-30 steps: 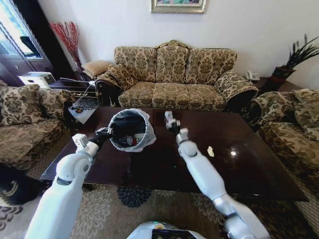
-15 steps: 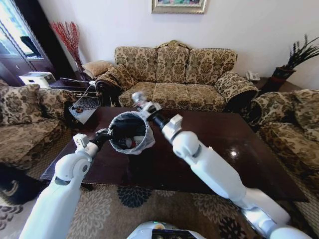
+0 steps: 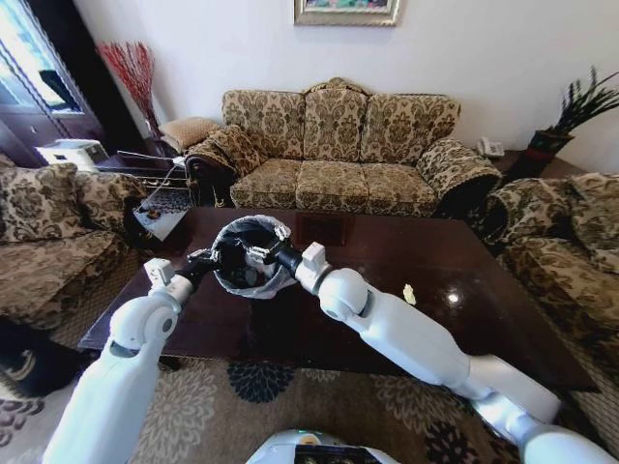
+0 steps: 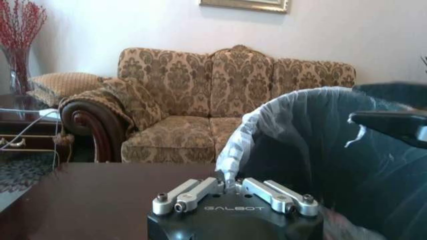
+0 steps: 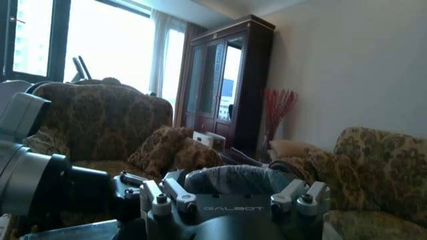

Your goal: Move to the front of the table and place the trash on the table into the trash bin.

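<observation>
Black and bag-lined, the trash bin (image 3: 248, 256) stands on the table (image 3: 503, 333), its rim pinched by the left tool (image 3: 215, 259), apparently to steady it. The right tool (image 3: 263, 253) hovers over the bin's mouth, fingers spread and apparently empty; a pale scrap of trash (image 3: 409, 294) lies well apart on the table.

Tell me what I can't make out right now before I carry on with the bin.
- Bin contents: head view too small; left wrist view shows just the liner.
- Scrap on the table: a pale bit, too small to identify.
- Left gripper: shut on the liner; how much bag it pinches is cut off.
</observation>
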Robot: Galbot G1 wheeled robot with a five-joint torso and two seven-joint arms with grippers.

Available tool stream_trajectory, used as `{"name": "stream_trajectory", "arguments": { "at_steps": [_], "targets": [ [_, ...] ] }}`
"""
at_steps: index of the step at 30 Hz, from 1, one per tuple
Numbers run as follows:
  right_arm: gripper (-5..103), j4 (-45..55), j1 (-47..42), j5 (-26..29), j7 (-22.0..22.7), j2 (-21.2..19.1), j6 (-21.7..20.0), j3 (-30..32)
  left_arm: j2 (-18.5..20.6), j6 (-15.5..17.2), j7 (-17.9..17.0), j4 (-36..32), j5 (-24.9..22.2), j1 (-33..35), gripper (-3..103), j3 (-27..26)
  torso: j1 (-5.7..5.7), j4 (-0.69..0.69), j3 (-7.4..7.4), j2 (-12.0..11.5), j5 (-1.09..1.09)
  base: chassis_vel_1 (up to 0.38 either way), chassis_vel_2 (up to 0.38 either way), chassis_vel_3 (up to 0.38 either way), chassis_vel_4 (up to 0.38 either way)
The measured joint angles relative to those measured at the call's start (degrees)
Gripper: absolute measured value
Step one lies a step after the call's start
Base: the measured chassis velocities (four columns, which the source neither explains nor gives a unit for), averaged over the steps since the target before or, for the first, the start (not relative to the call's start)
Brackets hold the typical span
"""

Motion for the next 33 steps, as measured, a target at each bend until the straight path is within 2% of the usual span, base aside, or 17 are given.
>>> {"name": "stream_trajectory", "arguments": {
  "at_steps": [2,3,6,11,14,16,18,20,22,27,33],
  "targets": [
    [85,0.01,0.14,-0.09,-0.1,0.04,0.87,0.26,0.0,0.0,0.0,0.0,0.0,-0.02,0,-0.03,0.0,0.0,0.0,0.0,0.0,0.0,0.0,0.0,0.0],
    [95,0.28,0.17,-0.1,0.21,0.17,1.74,1.26,-0.05,-0.01,0.0,0.0,0.01,-0.04,0,-0.06,0.0,0.0,0.0,0.0,0.01,0.0,0.0,0.0,0.0],
    [98,1.25,-0.47,0.25,2.07,-0.01,2.01,4.52,-0.22,-0.09,0.01,0.0,0.01,-0.02,0,-0.18,0.0,0.02,0.0,0.0,-0.01,0.0,0.0,0.0,0.0],
    [100,1.85,-5.85,-0.79,3.25,-3.05,-1.23,13.3,-0.6,-0.21,0.06,-0.44,0.0,0.43,0,-0.9,0.0,0.0,0.0,0.0,0.01,0.0,0.0,0.0,0.0],
    [100,0.08,-12.62,-6.67,-0.39,-6.17,-1.88,22.71,-1.2,-0.66,0.04,-1.85,-0.02,2.36,0,-2.63,0.0,0.0,0.0,0.0,0.06,0.0,0.0,0.0,0.0],
    [100,0.0,-13.56,-7.21,-0.64,-6.5,-1.89,23.87,-1.31,-0.68,0.03,-1.91,-0.01,2.43,0,-2.68,0.0,0.02,0.0,0.0,0.05,0.0,0.0,0.0,0.0],
    [100,-1.34,-22.26,-11.19,-1.91,-8.01,-1.78,32.57,-2.05,-0.75,-0.09,-2.03,0.14,2.47,0,-2.53,-0.01,0.01,-0.01,0.0,-0.02,0.0,0.0,0.0,0.0],
    [100,-2.3,-25.67,-13.25,-2.5,-8.11,-1.01,35.03,-2.22,-0.76,-0.1,-2.03,0.19,2.44,0,-2.37,-0.01,0.01,-0.01,0.0,0.01,0.0,0.0,0.0,0.0],
    [100,-5.38,-33.13,-17.88,-4.38,-7.93,2.59,40.19,-2.35,-0.79,-0.1,-2.03,0.4,2.36,0,-2.05,0.0,-0.02,0.0,0.0,0.05,-0.037,-0.03,0.016,0.012],
    [100,-9.18,-38.59,-20.64,-5.66,-7.13,6.14,45.6,-2.34,-0.8,-0.08,-2.47,0.73,2.64,0,-1.95,-0.01,-0.01,-0.01,0.0,0.0,-0.101,-0.092,0.091,0.07],
    [100,-10.05,-39.11,-20.6,-5.83,-6.32,7.09,46.54,-3.0,-0.79,-0.07,-4.37,1.05,4.07,0,-2.22,-0.01,0.01,-0.01,0.0,0.0,-0.188,-0.175,0.205,0.197]
  ]
}}
